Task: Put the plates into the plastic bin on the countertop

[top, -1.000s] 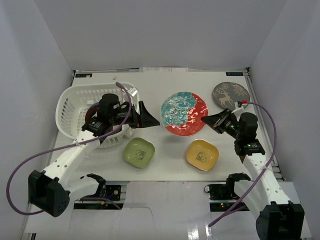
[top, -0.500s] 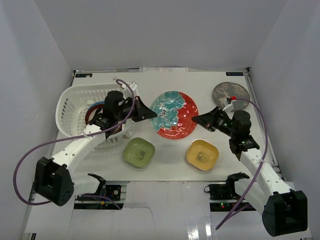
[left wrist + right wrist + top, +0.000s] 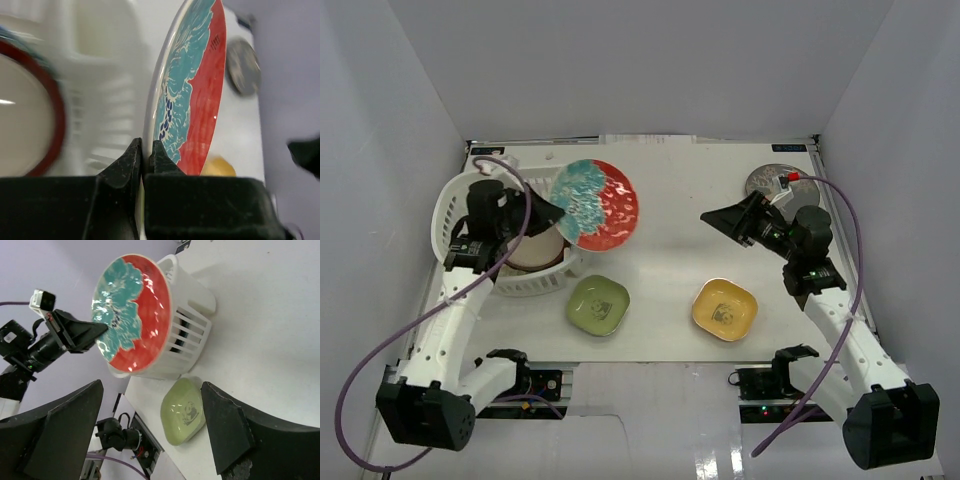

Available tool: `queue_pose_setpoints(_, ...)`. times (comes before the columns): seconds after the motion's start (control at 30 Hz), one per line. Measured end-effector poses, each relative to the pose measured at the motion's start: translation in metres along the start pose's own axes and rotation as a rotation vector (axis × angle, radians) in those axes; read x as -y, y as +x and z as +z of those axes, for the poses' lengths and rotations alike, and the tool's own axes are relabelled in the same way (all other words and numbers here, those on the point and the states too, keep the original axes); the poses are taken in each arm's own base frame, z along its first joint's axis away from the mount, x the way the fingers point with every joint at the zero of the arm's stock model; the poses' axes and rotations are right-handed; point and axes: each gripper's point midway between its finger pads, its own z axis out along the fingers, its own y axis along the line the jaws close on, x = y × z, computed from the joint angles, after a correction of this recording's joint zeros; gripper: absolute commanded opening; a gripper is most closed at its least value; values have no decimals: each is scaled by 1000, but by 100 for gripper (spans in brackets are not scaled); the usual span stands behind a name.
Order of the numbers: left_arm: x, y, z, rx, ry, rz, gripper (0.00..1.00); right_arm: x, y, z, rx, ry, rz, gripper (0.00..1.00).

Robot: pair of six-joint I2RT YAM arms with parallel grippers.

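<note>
A red-and-teal plate (image 3: 595, 205) (image 3: 195, 100) (image 3: 132, 315) hangs tilted on edge over the right rim of the white plastic bin (image 3: 450, 205) (image 3: 192, 300). My left gripper (image 3: 552, 212) (image 3: 146, 150) is shut on this plate's rim. Inside the bin lies a dark-red-rimmed plate (image 3: 55, 105), mostly hidden under the left arm from above. My right gripper (image 3: 718, 222) (image 3: 152, 385) stands open and empty above the countertop (image 3: 670, 190), well to the right of the held plate. On the countertop lie a green plate (image 3: 597, 304) (image 3: 184, 411), a yellow plate (image 3: 724, 309) and a grey deer plate (image 3: 768, 183).
White walls close in the countertop on the left, back and right. The right arm's cable and wrist cover part of the grey deer plate. The green and yellow plates lie near the front edge, between the two arm bases.
My left gripper shut on the red-and-teal plate and carried it left from the countertop's middle to the bin's rim. My right gripper left the plate's right edge, opened and drew back.
</note>
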Motion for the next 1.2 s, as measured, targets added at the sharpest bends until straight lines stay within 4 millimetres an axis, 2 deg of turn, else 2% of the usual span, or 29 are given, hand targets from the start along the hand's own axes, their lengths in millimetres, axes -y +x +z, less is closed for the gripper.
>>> queue_pose_setpoints(0.13, -76, -56, -41, 230, -285, -55, 0, 16, -5, -2, 25, 62, -29, 84)
queue_pose_setpoints(0.23, -111, -72, -71, 341, -482, -44, 0, 35, -11, -5, 53, 139, -54, 82)
queue_pose_setpoints(0.33, -122, -71, -88, 367, -583, -7, 0, 57, -22, -11, 98, 223, -67, 80)
queue_pose_setpoints(0.43, -131, -69, -97, 373, -643, 20, 0, 88, -45, -22, 165, 316, -38, 79)
queue_pose_setpoints(0.5, -139, -65, -97, 370, -675, 29, 0, 115, -57, -31, 205, 385, 5, 78)
queue_pose_setpoints(0.6, -156, -51, -93, 341, -721, 32, 0, 157, -59, -48, 248, 493, 87, 78)
queue_pose_setpoints(0.7, -174, -30, -88, 283, -765, 29, 0, 189, -62, -64, 302, 595, 139, 79)
queue_pose_setpoints(0.77, -179, -25, -84, 272, -768, 11, 2, 206, -71, -74, 354, 651, 158, 79)
queue_pose_setpoints(0.8, -178, -27, -82, 275, -764, 11, 5, 214, -76, -78, 381, 674, 169, 79)
queue_pose_setpoints(0.9, -180, -27, -75, 275, -752, 7, 29, 241, -86, -91, 453, 743, 210, 79)
queue_pose_setpoints(0.93, -180, -27, -73, 278, -747, 6, 50, 251, -88, -94, 469, 764, 229, 79)
queue_pose_setpoints(1.03, -180, -36, -72, 320, -745, 8, 82, 284, -85, -100, 489, 826, 298, 79)
queue_pose_setpoints(1.07, -181, -37, -73, 329, -748, 5, 98, 295, -81, -102, 489, 847, 325, 79)
queue_pose_setpoints(1.2, -175, -47, -76, 382, -736, -3, 98, 327, -71, -107, 492, 895, 418, 80)
